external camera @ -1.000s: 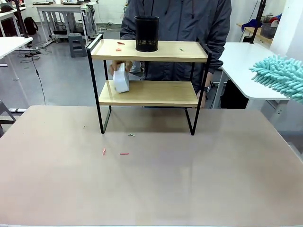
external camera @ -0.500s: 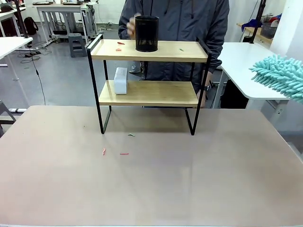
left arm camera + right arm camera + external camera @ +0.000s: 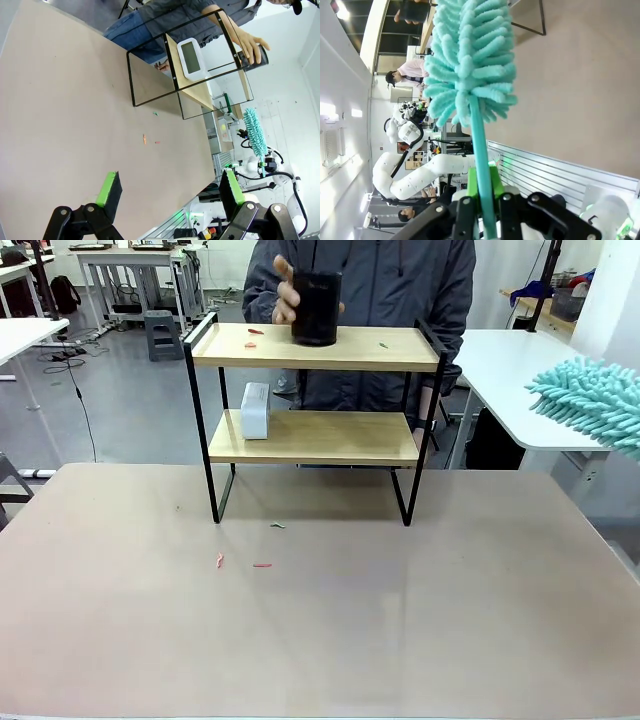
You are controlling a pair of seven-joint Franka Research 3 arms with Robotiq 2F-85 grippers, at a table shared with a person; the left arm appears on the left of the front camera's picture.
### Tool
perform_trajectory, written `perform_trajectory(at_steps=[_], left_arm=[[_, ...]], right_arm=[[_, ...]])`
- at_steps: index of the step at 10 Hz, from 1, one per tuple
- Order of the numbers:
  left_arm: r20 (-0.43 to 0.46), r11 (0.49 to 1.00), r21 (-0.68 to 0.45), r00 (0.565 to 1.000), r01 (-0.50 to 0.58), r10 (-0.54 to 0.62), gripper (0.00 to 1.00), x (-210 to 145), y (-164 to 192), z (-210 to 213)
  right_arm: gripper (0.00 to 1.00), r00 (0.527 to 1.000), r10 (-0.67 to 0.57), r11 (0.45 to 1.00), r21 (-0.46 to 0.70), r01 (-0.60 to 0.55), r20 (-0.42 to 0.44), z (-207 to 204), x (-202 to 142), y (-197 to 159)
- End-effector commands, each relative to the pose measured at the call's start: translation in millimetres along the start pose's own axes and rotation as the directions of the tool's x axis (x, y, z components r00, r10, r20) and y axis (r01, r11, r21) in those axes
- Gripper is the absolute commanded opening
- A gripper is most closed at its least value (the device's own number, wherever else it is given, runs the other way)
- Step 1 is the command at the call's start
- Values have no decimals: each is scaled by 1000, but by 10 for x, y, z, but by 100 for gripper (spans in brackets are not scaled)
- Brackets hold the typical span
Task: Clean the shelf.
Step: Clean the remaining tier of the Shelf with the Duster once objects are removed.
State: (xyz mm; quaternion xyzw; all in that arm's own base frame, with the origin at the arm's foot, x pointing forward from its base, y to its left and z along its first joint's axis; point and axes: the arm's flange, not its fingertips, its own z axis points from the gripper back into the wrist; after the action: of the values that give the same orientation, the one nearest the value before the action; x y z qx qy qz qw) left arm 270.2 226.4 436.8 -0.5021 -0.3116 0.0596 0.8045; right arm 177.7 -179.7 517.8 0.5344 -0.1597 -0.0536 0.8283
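Note:
The shelf [image 3: 350, 435] stands at the table's far side, two light boards in a black frame. A person's hand [image 3: 284, 295] grips a black mesh cup [image 3: 316, 308] on the top board. A white device [image 3: 256, 410] stands on the lower board's left end. Small red and green scraps [image 3: 255, 331] lie on the top board. My left gripper [image 3: 170, 187] is open and empty above the near table, far from the shelf [image 3: 200, 92]. My right gripper [image 3: 482, 189] is shut on the handle of a teal fluffy duster [image 3: 470, 60], whose head [image 3: 590, 400] hangs at the right, off the shelf.
Small red and green scraps [image 3: 262, 564] lie on the beige table [image 3: 320, 640] in front of the shelf's left leg. The person stands right behind the shelf. A white table [image 3: 510, 370] sits at the back right.
The person's hand left the white device on the lower board, rose, and took hold of the black cup on the top board. My arms have not moved.

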Motion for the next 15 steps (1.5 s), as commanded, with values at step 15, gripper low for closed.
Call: perform_trajectory(at_steps=[15], left_arm=[[11,1000,-15,1000,17,-17,100,-2,-12,-13]], right_arm=[[12,915,398,753,-547,-365,-64,-2049,612,2375]])
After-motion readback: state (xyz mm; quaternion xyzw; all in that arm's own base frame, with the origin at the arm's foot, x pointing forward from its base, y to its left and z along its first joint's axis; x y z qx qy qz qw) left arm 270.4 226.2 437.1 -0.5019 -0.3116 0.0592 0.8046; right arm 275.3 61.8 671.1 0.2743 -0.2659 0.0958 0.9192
